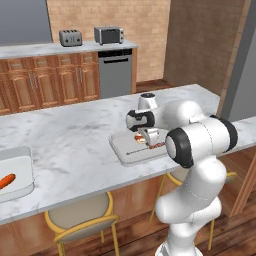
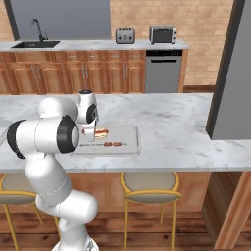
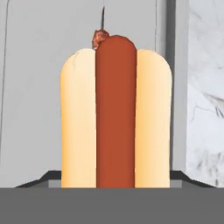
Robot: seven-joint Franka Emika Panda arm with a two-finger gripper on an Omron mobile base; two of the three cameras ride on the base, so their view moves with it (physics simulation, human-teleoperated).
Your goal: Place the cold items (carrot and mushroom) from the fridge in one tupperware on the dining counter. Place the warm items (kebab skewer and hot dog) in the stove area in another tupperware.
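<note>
While the tool hangs right over the hot dog, the warm tupperware on the table looks nearly filled.
Only the kebab skewer lies inside it; the tool's jaws still grip the bun above it. Far left, the carrot sits in the other tupperware, and the mushroom may remain to fetch.

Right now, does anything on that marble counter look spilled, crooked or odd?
Nothing stands out. The kebab skewer lies in one tupperware, the carrot in another. Nothing looks spilled or damaged.
</note>
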